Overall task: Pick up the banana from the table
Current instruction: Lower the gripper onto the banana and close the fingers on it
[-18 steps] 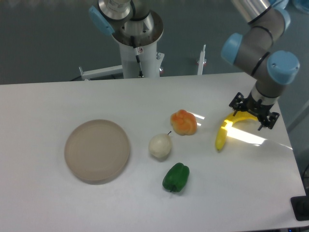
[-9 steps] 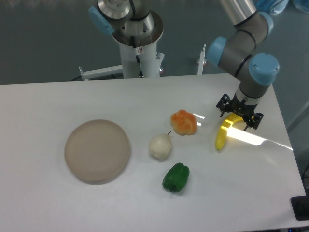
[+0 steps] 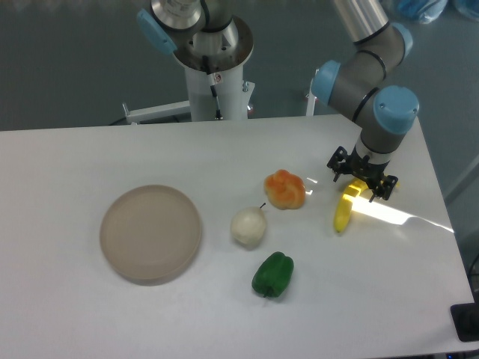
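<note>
The yellow banana (image 3: 344,211) lies on the white table (image 3: 112,314) at the right, its lower end pointing toward the front. My gripper (image 3: 361,178) hangs over the banana's upper end, which it partly hides. The black fingers stand apart to either side of that end. The banana still rests on the table. I cannot tell whether the fingers touch it.
An orange-red lumpy fruit (image 3: 285,189) lies just left of the banana. A whitish round fruit (image 3: 248,226) and a green pepper (image 3: 272,274) lie in front of it. A round beige plate (image 3: 151,232) sits at the left. The table's right edge runs to the right of the gripper.
My gripper has moved left along the table, from past the banana's upper end to right over it. The banana has not moved.
</note>
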You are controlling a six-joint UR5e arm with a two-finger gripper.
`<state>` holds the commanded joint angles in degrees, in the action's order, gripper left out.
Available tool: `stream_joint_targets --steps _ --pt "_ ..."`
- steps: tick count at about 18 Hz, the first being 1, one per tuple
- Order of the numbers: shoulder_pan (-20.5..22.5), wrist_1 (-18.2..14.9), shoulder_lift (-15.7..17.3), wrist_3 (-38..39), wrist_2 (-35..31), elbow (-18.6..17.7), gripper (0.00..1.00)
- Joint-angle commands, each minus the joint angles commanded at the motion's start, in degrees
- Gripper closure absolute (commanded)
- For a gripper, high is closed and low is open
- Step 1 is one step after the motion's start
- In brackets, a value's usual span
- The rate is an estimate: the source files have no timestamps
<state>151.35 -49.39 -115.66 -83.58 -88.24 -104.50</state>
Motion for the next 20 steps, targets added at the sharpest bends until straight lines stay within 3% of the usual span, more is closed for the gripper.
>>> stream_joint_targets --steps 2,3,4,14,20 --pt "0.3 0.0 0.2 -0.1 0.1 0.6 0.46" --pt "0.2 -0.1 0.1 -0.2 0.0 0.8 0.58" --pt "0.2 -0.1 0.1 -0.3 0.0 0.8 0.64" --pt "0.3 -0.1 0.1 -0.3 -0.1 1.1 0.64" --pt "-0.1 -0.4 2.0 -0.4 -1.0 5.1 0.64"
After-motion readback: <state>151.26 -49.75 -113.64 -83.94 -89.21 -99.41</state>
